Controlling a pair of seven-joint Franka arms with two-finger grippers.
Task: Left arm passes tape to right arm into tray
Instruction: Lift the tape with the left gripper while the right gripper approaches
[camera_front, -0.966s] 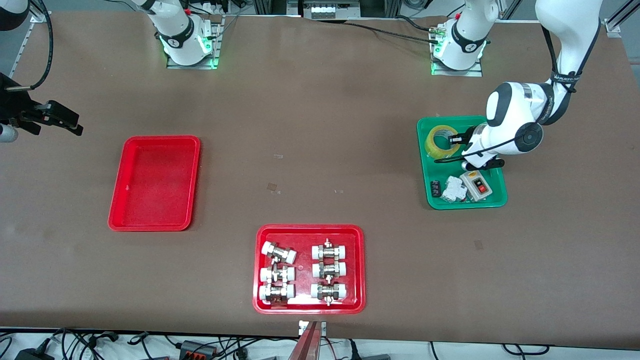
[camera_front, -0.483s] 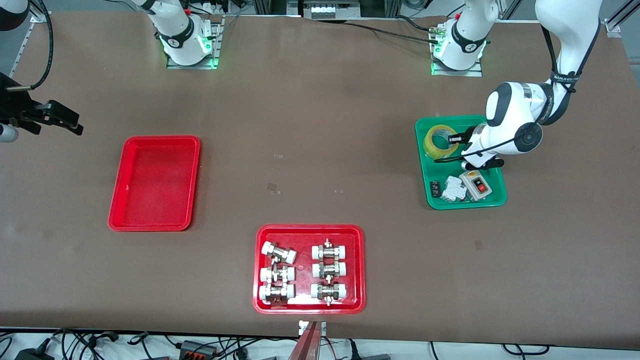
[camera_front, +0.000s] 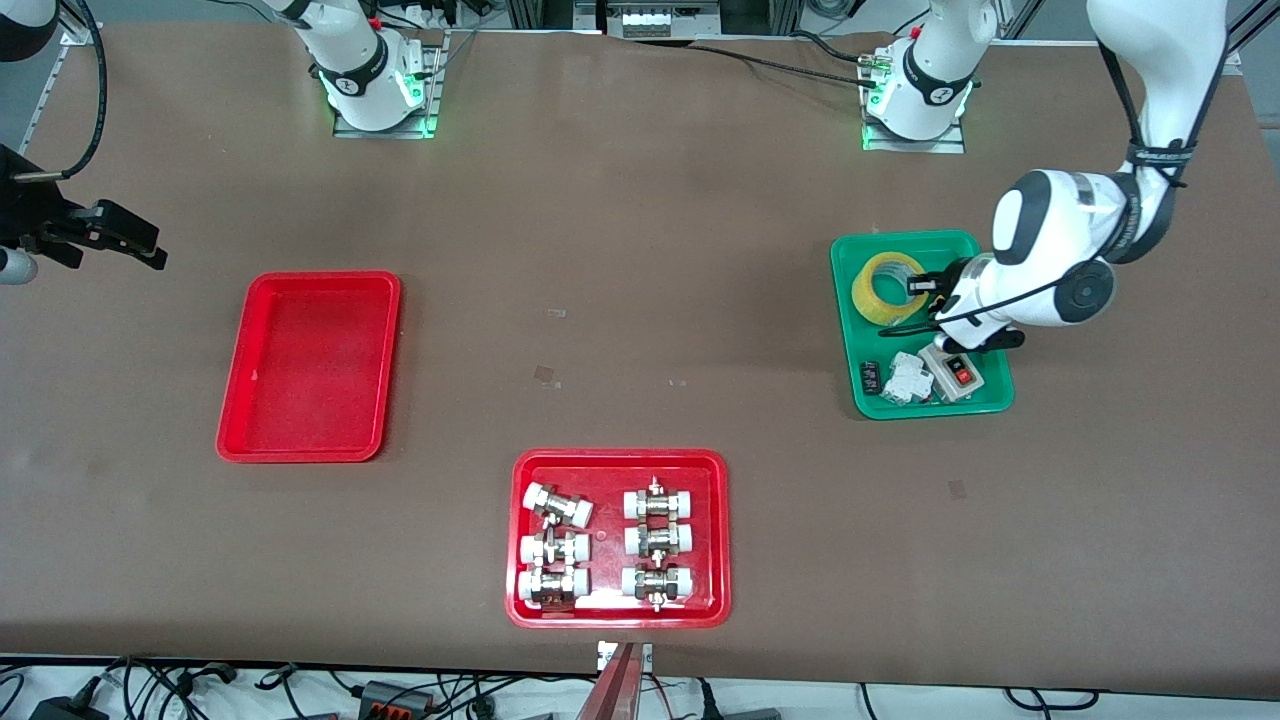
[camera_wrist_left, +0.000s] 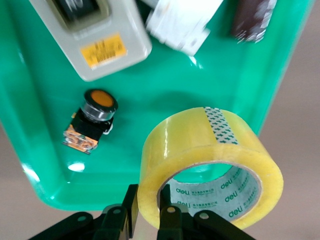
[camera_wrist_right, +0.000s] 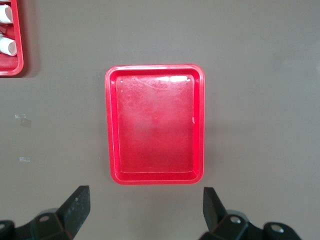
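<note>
Currently step one, the pickup: left gripper has its fingers pinched across the wall of the tape, one inside the core and one outside, roll tilted up over the green tray at the left arm's end of the table. Looks lifted clear of the tray floor, though I can't be sure. Right gripper waits with fingers spread wide, holding nothing, up over bare table just beside the red tray, which is empty.

Next move, my read: raise the tape clear of the green rim, carry it toward the table's middle, right arm comes in to meet it. Grip is on a thin wall, so the roll may swing or slip.

Surface: brown mat, a few bits of clear tape stuck on. Tray of fittings nearest the front camera, switch box and orange push button in the green tray. Cables along the table edges
</note>
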